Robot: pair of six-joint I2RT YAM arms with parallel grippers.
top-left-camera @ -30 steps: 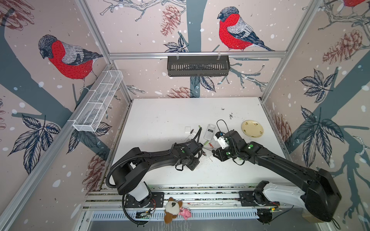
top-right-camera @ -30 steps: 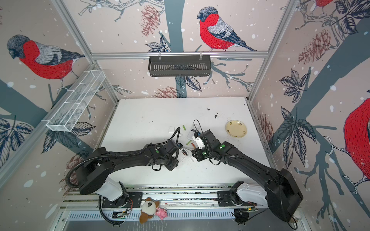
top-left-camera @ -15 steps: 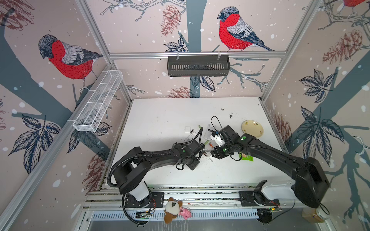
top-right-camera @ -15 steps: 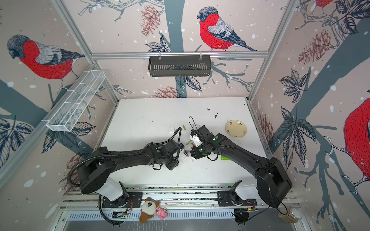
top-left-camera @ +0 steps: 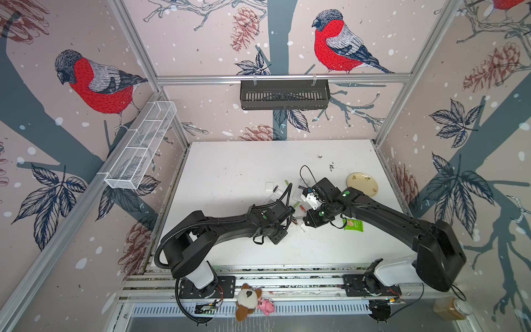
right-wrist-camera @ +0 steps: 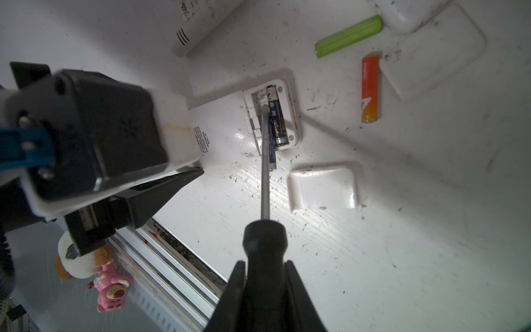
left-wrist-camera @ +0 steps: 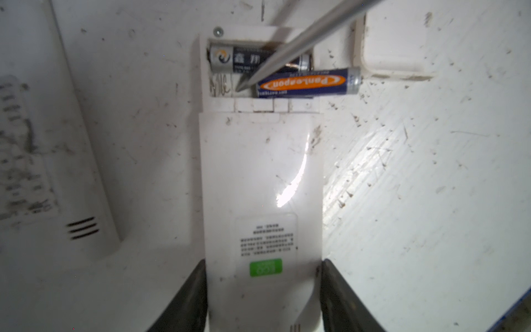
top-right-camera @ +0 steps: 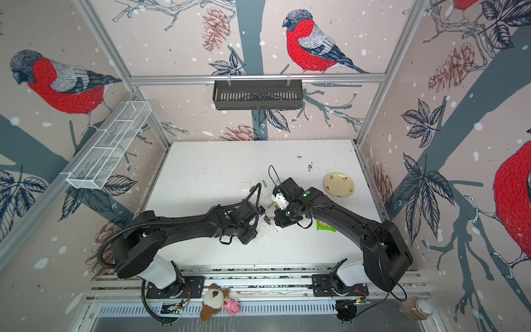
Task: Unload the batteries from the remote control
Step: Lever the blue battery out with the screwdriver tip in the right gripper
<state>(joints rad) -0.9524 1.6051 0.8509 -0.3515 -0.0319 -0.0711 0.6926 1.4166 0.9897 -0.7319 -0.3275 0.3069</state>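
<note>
Table (top-left-camera: 230, 178) is white and scuffed. The remote control (left-wrist-camera: 258, 172) lies face down about mid-width, nearer the edge by the arm bases than the back edge. Its battery compartment is uncovered. The left gripper (left-wrist-camera: 263, 287) is clamped across the remote control's body, one finger pressed to each long side, at the end away from the compartment. The right gripper (right-wrist-camera: 264, 281) is clenched on the black handle of the screwdriver (right-wrist-camera: 264, 244). The steel shaft runs down at a slant and crosses over the black battery (left-wrist-camera: 230, 59), which is seated in the slot nearest the remote control's end. The tip sits in the bared end of the second slot, just beside the spring (left-wrist-camera: 219, 86) and the inner end of the blue battery (left-wrist-camera: 304, 83) with the orange label. That battery lies half out, its far end past the remote control's side edge, close to a loose white cover (left-wrist-camera: 393, 43) lying flat on the table. Cannot tell whether the blue battery is tilted. In the right wrist view, two more cells lie loose on the table beyond the compartment, a lime green battery (right-wrist-camera: 347, 36) and an orange-red battery (right-wrist-camera: 370, 89), apart from each other. A second white remote (right-wrist-camera: 207, 26) lies nearby.
</note>
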